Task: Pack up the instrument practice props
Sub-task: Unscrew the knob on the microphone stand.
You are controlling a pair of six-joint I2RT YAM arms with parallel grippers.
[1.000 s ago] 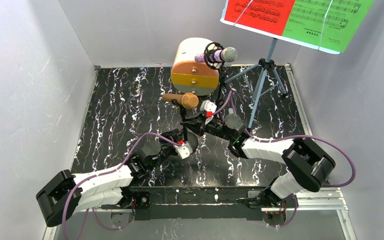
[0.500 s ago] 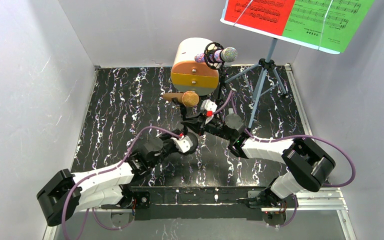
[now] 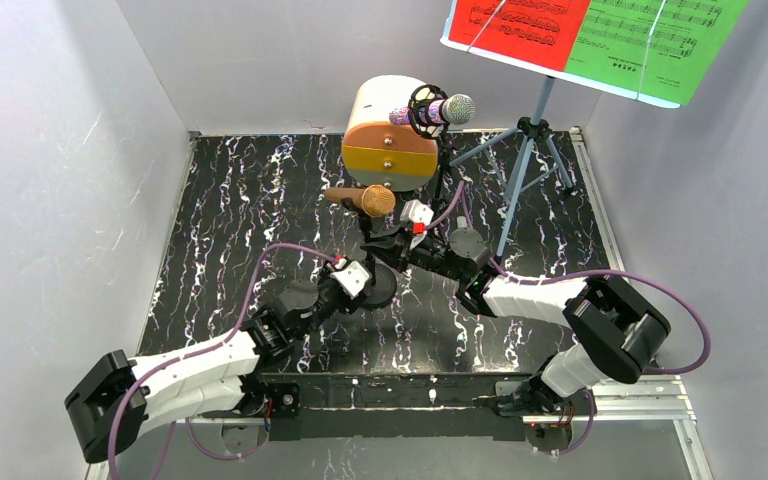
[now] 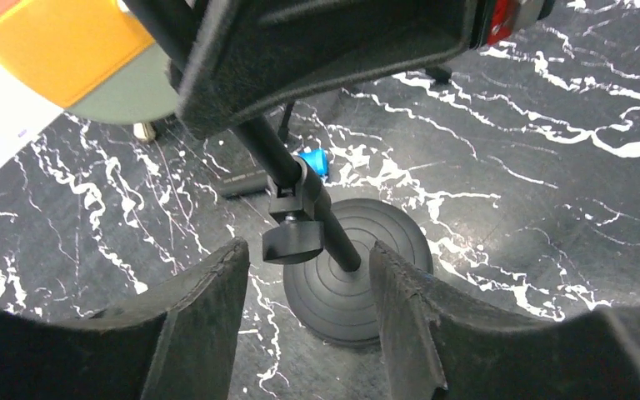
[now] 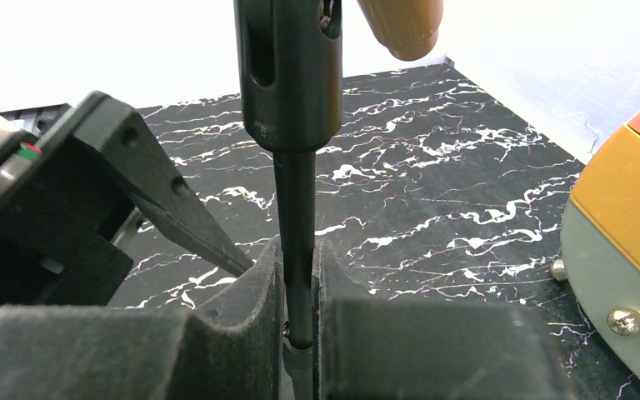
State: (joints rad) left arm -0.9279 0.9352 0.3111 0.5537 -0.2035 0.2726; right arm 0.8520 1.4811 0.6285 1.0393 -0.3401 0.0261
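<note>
A gold microphone (image 3: 370, 200) sits on a small black mic stand whose thin pole (image 5: 297, 208) rises from a round base (image 4: 358, 283). My right gripper (image 5: 297, 250) is shut on that pole below the microphone (image 5: 400, 25). My left gripper (image 4: 308, 254) is open low beside the stand, with the pole's clamp knob (image 4: 293, 242) and the base showing between its fingers, touching neither. In the top view the left gripper (image 3: 372, 285) is at the base and the right gripper (image 3: 380, 240) just behind it. A silver-headed purple microphone (image 3: 440, 110) stands on another stand behind.
The round cream-and-orange cabinet (image 3: 390, 135) stands right behind the gold microphone. At the back right, a pale-blue tripod (image 3: 525, 160) carries a red sheet (image 3: 520, 30) and a green sheet (image 3: 650, 40). Grey walls enclose the marbled table (image 3: 230, 230).
My left gripper has turned and opened wider, staying in about the same place. The right gripper and the gold microphone have not moved.
</note>
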